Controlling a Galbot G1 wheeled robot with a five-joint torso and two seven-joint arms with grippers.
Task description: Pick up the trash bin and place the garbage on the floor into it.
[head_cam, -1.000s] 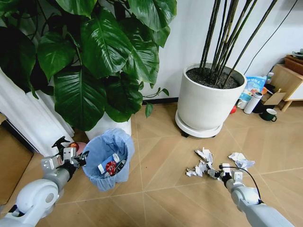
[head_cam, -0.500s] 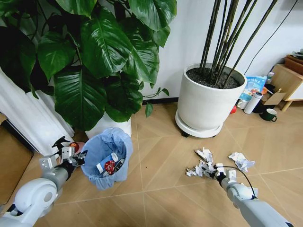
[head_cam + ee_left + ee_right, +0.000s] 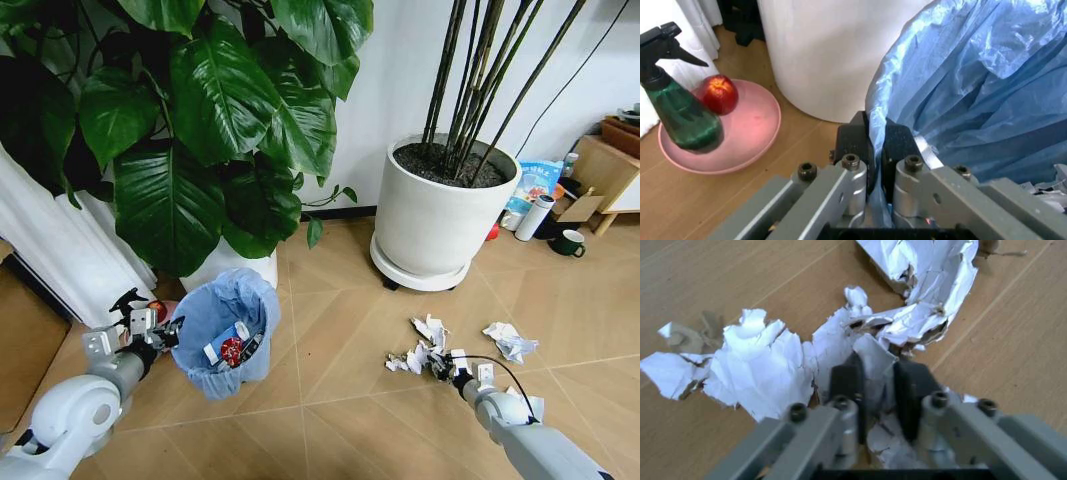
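Our left gripper (image 3: 870,150) pinches the trash bin (image 3: 225,340) by its bag-lined rim to hold it steady; our right gripper (image 3: 875,382) clamps torn paper (image 3: 773,365) off the floor (image 3: 340,400) for dumping.

Bright, even indoor light in the head view; soft shadows on the floor (image 3: 330,300) under the large white plant pot (image 3: 435,215) and below the trash bin (image 3: 228,335), and wide-angle bending near the frame edges. Left wrist view is bright with sheen on the bin's blue bag; metal close to the lens is soft. Right wrist view is slightly blurred, torn paper (image 3: 840,340) nearly washed out white.
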